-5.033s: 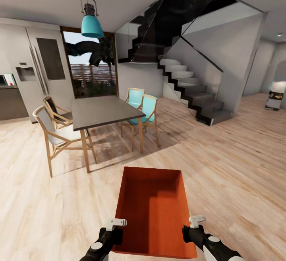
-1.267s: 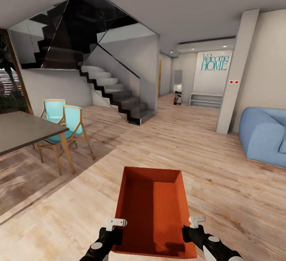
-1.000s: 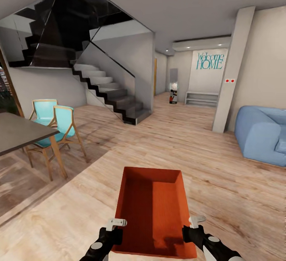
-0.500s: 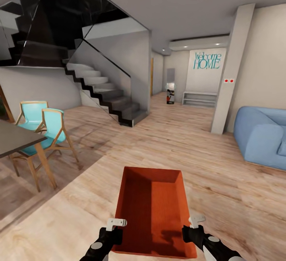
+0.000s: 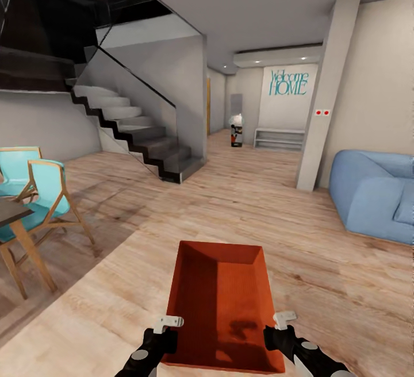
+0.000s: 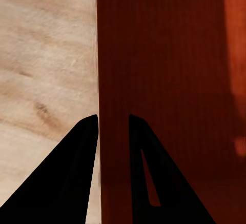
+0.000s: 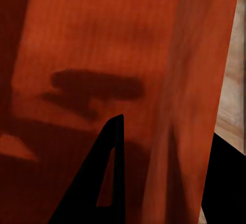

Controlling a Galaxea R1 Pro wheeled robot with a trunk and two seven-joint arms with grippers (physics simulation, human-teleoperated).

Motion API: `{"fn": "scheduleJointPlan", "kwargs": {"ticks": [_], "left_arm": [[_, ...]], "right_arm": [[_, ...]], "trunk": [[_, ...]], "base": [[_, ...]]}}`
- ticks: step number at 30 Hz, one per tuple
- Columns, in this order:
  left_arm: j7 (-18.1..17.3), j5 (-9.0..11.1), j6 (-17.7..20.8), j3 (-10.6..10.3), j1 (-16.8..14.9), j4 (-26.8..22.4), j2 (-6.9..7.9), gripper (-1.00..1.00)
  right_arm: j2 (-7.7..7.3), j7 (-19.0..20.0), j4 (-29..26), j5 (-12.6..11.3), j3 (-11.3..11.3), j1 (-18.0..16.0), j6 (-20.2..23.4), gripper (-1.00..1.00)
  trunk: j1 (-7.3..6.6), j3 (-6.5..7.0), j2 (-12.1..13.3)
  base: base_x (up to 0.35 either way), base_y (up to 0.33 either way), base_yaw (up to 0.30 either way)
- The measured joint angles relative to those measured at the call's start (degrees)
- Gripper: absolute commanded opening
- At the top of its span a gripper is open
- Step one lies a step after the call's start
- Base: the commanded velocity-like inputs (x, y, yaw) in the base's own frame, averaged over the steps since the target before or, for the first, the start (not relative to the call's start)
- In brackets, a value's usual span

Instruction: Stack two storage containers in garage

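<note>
storage container (image 5: 223, 308) at 6 o'clock, carried over wood floor (image 5: 322, 262) | left gripper (image 5: 168, 324), right gripper (image 5: 283, 319): jaws clamp the side walls | probably light, thin, flexible; grip both rims

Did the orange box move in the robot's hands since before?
No. The storage container sits the same between the left gripper and right gripper; the stairs shifted because the camera turned.
</note>
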Motion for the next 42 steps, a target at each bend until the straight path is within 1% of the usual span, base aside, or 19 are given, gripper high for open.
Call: {"fn": "scheduleJointPlan", "kwargs": {"ticks": [21, 27, 42], "left_arm": [[-0.01, 0.01, -0.01, 0.01, 0.0, -0.02, 0.02, -1.0], [-0.04, 0.03, -0.01, 0.0, 0.01, -0.02, 0.01, -1.0], [-0.05, 0.04, -0.02, 0.01, 0.01, 0.02, 0.01, -1.0]], "right_arm": [[0.02, -0.02, -0.05, 0.0, 0.01, -0.01, 0.06, -1.0], [0.0, -0.04, -0.07, 0.02, 0.06, 0.01, 0.03, -1.0], [0.0, -0.04, -0.08, 0.13, 0.0, 0.0, 0.09, -1.0]], "trunk": [[0.0, -1.25, 0.0], [0.0, -1.59, 0.0], [0.0, -1.62, 0.0]], "base": [[0.34, 0.0, -0.216], [0.34, 0.0, -0.036], [0.34, 0.0, -0.001]]}}
